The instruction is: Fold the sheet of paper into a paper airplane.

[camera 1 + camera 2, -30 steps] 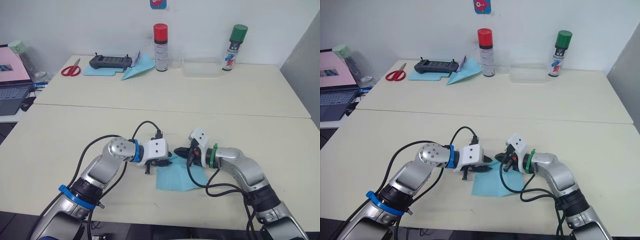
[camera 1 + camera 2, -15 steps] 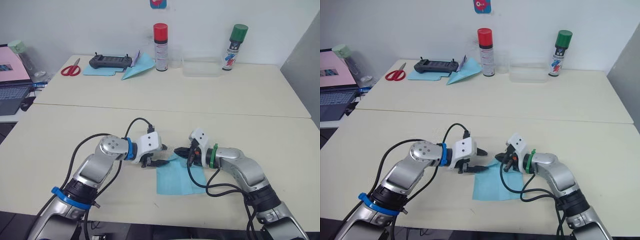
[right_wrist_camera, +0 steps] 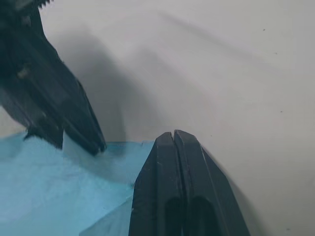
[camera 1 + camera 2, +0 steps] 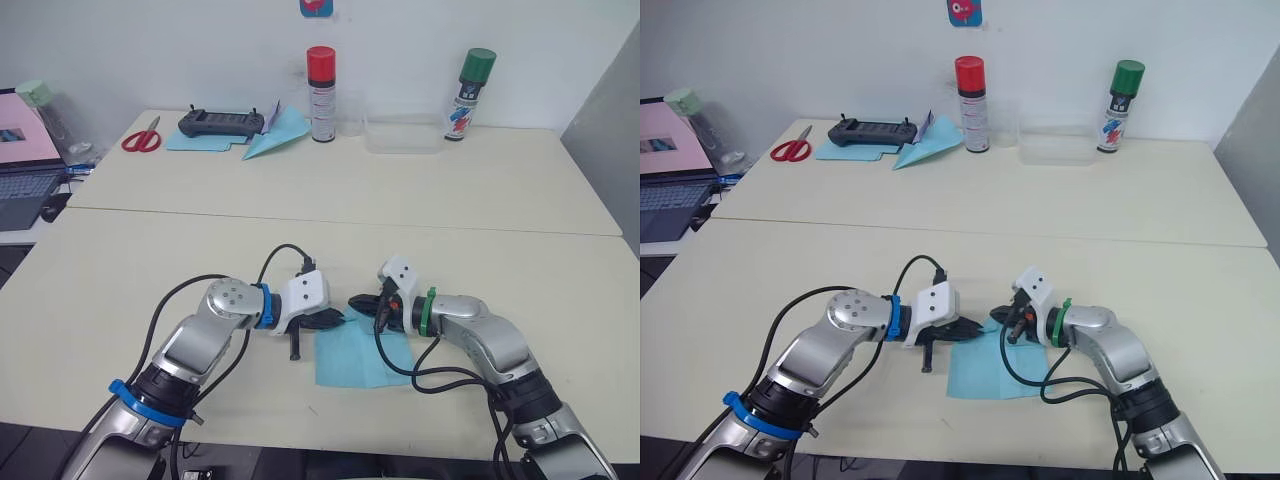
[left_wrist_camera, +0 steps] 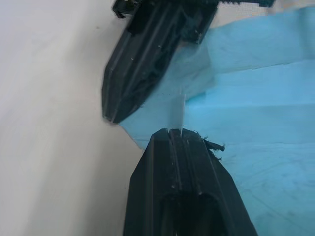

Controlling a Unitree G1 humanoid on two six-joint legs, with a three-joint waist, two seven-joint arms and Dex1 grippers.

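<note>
— Anything along the left edge?

— Laptop [image 4: 18,170] at the far left rim, well apart from the work. Red scissors [image 4: 142,137], a black controller [image 4: 221,123] and a long blue dart [image 4: 275,138] lined up on the rear table [image 4: 500,180], then a red-capped spray can [image 4: 321,81], a clear box [image 4: 403,134] and a green-capped spray can [image 4: 468,81]. Plenty of bare front table [image 4: 120,270] on both flanks and beyond the paper.

— And the sheet of paper [image 4: 355,352]?

— Flat near the front edge, centre, light blue, squarish. Far corner caught between the two tools.

— Left tool [image 4: 330,320]?

— Reaching inward from the left, forearm low over the table, elbow bent, wrist rolled. Fingers pressed together in the left wrist view, with a thin raised edge of paper [image 5: 178,110] pinched at their tip. From the head views, just a black tip touching the sheet's far-left corner; the raised flap not readable there.

— Right tool [image 4: 362,304]?

— Coming in from the right, forearm angled toward centre, tip facing the left tool, the two nearly touching. Fingers [image 3: 174,162] closed flush in the right wrist view, tip over the sheet's corner [image 3: 74,182]; whether any paper sits between them, cannot tell. Same view catches the left tool [image 3: 59,113] as a dark wedge on the paper's edge, with bare table beyond.
</note>
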